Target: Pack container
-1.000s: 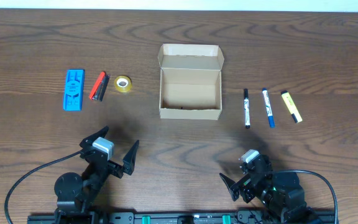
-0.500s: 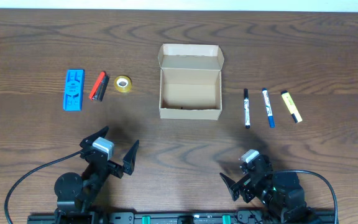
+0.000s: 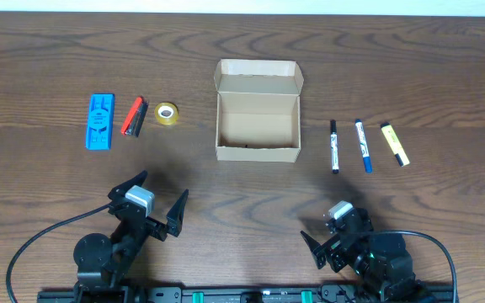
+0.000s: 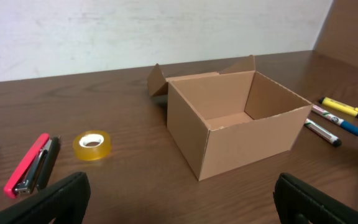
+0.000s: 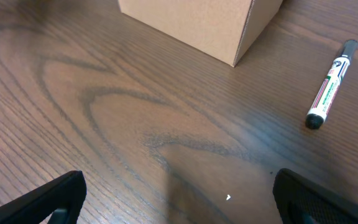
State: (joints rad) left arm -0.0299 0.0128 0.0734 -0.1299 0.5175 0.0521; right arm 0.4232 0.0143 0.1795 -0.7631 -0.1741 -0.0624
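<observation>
Cardboard box (image 3: 257, 152): open, empty, centre of frame, above and between my left claw (image 4: 182, 184) and right claw (image 5: 179, 182). Both claws: fingers spread apart, holding nothing. Black pen (image 3: 334, 146): just right of box, long axis top-to-bottom, straight above right claw, the nearer one.

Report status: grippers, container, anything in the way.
Left gripper open, right gripper open, both empty. Container upright, lid open, nothing inside. Nothing between grippers and container; markers on its right, tape roll on its left.
</observation>
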